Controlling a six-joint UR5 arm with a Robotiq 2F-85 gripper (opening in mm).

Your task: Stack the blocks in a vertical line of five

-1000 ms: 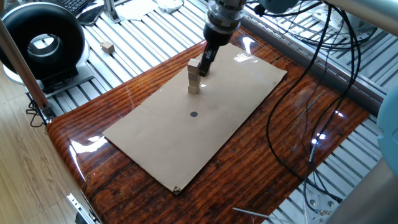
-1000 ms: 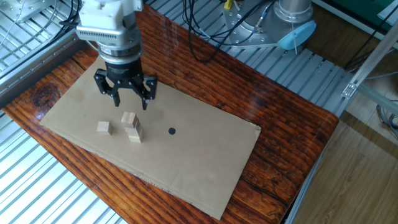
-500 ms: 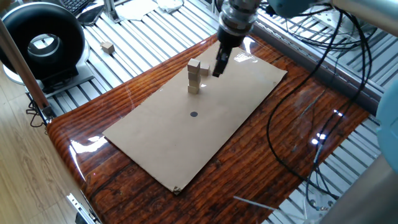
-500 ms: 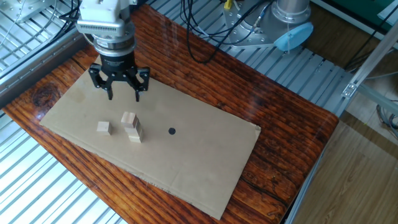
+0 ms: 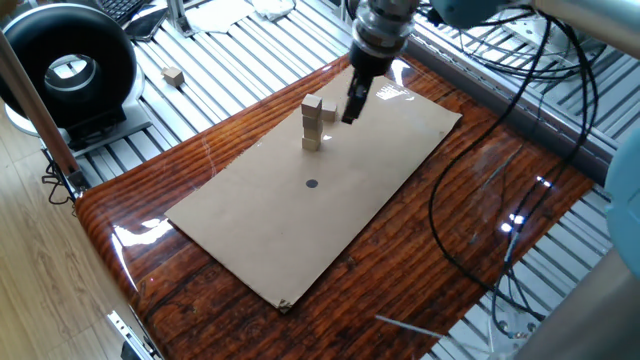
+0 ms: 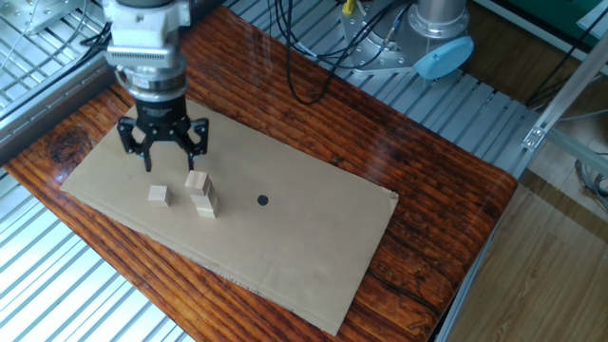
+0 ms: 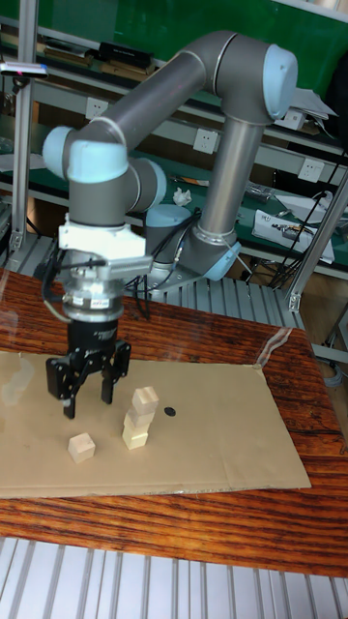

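Three blocks form a slightly crooked upright stack (image 5: 312, 122) (image 6: 200, 194) (image 7: 139, 418) on the cardboard sheet (image 6: 304, 237). One loose block (image 6: 159, 195) (image 7: 81, 446) lies on the sheet just beside the stack; in one fixed view it is partly hidden behind the stack. Another block (image 5: 174, 75) rests on the metal slats, away from the sheet. My gripper (image 6: 163, 157) (image 7: 89, 401) (image 5: 351, 110) hangs open and empty a little above the sheet, over and slightly behind the loose block, clear of the stack.
A small dark round spot (image 5: 312, 183) (image 6: 263, 200) marks the sheet near the stack. A black ring-shaped device (image 5: 66, 68) stands beyond the table's left corner. Black cables (image 5: 500, 170) trail over the table's right side. The glossy wooden table (image 6: 446, 199) is bordered by metal slats.
The open gripper has drawn away from the top of the stack and moved sideways, ending above the loose block. The stack and the loose blocks have not moved.
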